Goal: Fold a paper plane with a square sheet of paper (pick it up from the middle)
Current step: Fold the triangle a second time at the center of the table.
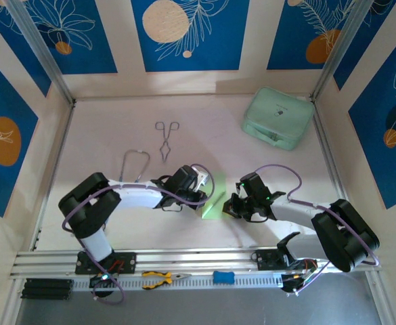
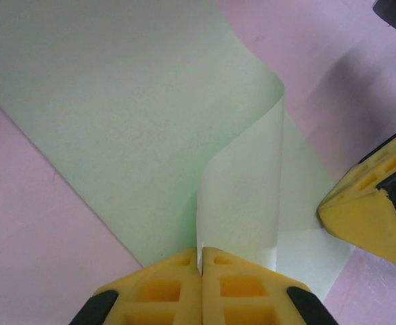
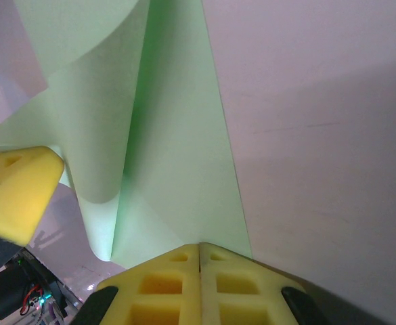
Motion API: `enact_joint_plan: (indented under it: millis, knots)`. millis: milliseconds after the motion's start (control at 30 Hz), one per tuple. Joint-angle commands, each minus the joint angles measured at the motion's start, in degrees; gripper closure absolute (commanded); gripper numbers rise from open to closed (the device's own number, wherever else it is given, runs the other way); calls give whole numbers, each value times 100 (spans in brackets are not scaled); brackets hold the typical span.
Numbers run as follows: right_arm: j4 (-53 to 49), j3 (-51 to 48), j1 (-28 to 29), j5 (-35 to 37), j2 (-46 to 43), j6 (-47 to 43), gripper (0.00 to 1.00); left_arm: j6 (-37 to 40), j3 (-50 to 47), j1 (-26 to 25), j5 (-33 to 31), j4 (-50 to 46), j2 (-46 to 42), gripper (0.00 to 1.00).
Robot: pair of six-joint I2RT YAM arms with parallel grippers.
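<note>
the table (image 1: 110, 115) is a pale, pinkish-white surface, matte and bare over most of its width. it sits in a booth of cream walls (image 1: 255, 40) hung with blue panels (image 1: 218, 34) drawn with white leaves and orange or cream discs. slanted metal posts (image 1: 45, 51) stand at the back corners. a metal rail (image 1: 204, 258) runs along the near edge, and yellow-handled pliers (image 1: 162, 277) and a small blue thing (image 1: 223, 277) lie on the strip just below it.

a mint case (image 1: 279, 118) rests in the far right corner. tongs (image 1: 166, 139) lie left of centre, with a bent wire loop (image 1: 135, 164) nearer and further left, both well apart from the case.

the sheet (image 1: 213, 203) lies on the table near the middle of the near half, between the two grippers. most of it is flat on the surface (image 2: 116, 101), but one flap curls up and over.

the left gripper (image 2: 201, 254) has its yellow fingers pressed together, pinching that raised flap. the right gripper (image 3: 199, 247) also has its fingers pressed together, at the sheet's edge (image 3: 177, 169). whether paper is caught between them i cannot tell.
</note>
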Motion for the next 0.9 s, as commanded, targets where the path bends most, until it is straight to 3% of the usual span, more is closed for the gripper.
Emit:
enact_joint_plan:
  millis: [0,867]
  knots:
    - [-287,45,-7,44,2,-66,95,110,168,82,34,-95,164,92]
    - [-317,37,-44,4,53,-134,95,186,170,108,175,-7,243,92]
